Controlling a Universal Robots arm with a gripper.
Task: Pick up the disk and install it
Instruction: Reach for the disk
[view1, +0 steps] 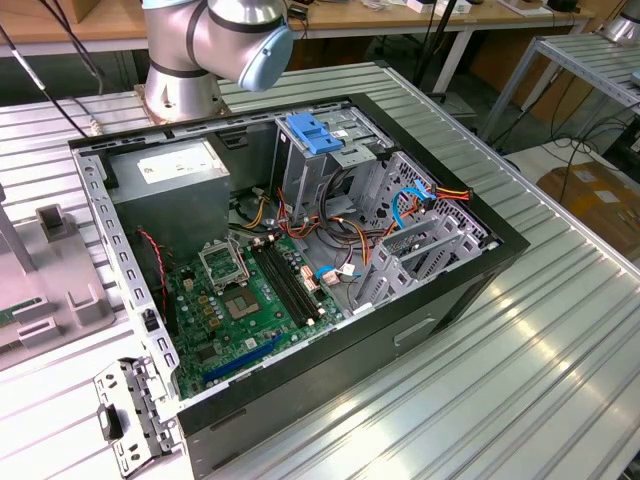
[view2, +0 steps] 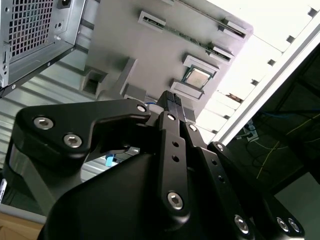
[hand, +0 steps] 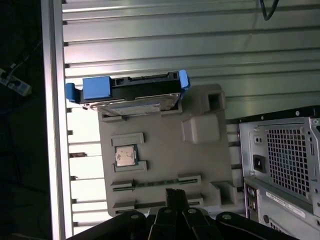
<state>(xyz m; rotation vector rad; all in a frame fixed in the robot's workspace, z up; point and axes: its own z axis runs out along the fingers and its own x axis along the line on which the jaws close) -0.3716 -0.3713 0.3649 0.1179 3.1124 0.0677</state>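
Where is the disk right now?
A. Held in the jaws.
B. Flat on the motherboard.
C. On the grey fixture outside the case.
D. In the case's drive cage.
C: in the first wrist view the disk rests on the grey fixture beside the computer case, apart from the gripper.

This is looking like a robotics lab: an open computer case (view1: 415, 325) is lying on a ribbed aluminium table (view1: 520, 390) (wooden workbenches (view1: 385, 14) behind).
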